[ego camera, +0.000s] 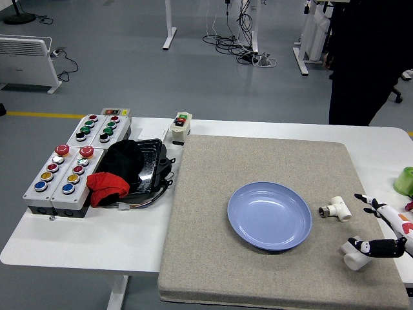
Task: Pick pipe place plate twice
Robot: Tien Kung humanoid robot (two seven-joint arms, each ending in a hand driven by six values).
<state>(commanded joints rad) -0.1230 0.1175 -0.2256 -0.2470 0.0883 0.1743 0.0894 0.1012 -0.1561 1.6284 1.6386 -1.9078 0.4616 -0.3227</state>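
1. Near edge: the grey mat [258, 258] covers the white table [84, 239] almost to its front rim; bare mat lies open at the blue plate's [270, 215] 6 and 9 o'clock.
2. At the plate's 4 o'clock, the right hand [381, 236] reaches in from the right edge, its lower finger touching a white pipe fitting [354, 257]; fingers spread, gripping nothing.
3. A second pipe fitting [337, 209] lies at the plate's 3 o'clock, just beside its rim.
4. A person [364, 58] stands at 1 o'clock, beyond the far edge.
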